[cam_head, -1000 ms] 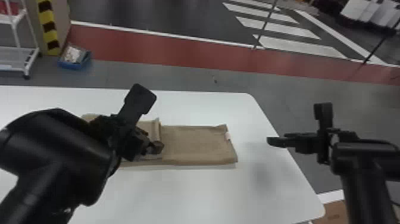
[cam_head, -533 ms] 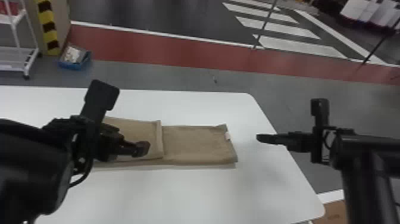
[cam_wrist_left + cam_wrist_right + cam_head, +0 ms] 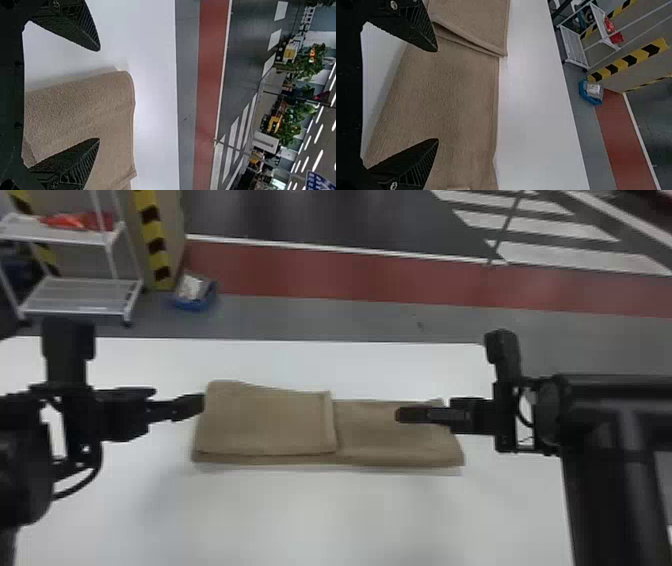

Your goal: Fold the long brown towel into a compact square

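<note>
The long brown cloth towel [image 3: 265, 425] is folded over rightward; its flatter right stretch [image 3: 375, 445] seemingly awaits folding, black left tool [image 3: 99, 94] and right tool [image 3: 438, 95] released.

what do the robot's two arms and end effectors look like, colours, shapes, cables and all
Both arms are black, with rounded, tube-like segments. The left end effector and the right end effector are black too, each with two wedge-shaped fingers that taper to a tip and have ridged inner faces. Round silvery screws sit at the finger bases, and a thin black cable loops beside each wrist.
</note>
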Controlling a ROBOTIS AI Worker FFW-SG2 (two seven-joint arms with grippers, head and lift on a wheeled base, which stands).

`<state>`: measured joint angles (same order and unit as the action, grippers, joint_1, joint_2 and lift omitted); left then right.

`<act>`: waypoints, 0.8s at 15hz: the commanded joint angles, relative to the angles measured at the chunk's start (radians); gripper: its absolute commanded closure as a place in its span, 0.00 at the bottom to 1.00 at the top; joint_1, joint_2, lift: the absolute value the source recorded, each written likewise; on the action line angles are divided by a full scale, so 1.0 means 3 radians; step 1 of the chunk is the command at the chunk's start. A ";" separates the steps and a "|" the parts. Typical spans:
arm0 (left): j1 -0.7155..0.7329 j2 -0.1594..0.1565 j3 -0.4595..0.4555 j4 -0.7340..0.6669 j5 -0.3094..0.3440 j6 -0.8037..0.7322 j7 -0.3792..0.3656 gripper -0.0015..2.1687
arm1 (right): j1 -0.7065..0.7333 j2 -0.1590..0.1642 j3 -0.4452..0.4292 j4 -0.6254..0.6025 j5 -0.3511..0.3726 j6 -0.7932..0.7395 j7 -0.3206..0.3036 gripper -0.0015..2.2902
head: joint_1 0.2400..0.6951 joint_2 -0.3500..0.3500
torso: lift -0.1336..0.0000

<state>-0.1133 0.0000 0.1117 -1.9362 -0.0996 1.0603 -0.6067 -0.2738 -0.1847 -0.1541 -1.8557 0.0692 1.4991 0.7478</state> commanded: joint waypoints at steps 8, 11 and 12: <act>0.0163 0.0067 0.0543 0.0027 0.0194 -0.0192 -0.0141 0.04 | -0.0662 0.0590 0.0647 0.0622 0.0332 0.0244 -0.0330 0.05 | 1.00 0.64 | 0.07; 0.0178 0.0067 0.0589 0.0032 0.0209 -0.0192 -0.0161 0.04 | -0.0708 0.0600 0.0687 0.0776 0.0383 0.0244 -0.0345 0.05 | 1.00 0.67 | 0.07; 0.0183 0.0067 0.0594 0.0037 0.0214 -0.0192 -0.0161 0.04 | -0.0724 0.0611 0.0687 0.0858 0.0383 0.0244 -0.0350 0.05 | 1.00 0.67 | 0.07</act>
<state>-0.0597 0.0200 0.2872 -1.9273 -0.0368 1.0026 -0.6551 -0.4847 -0.0047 0.0508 -1.6277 0.1827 1.5668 0.6434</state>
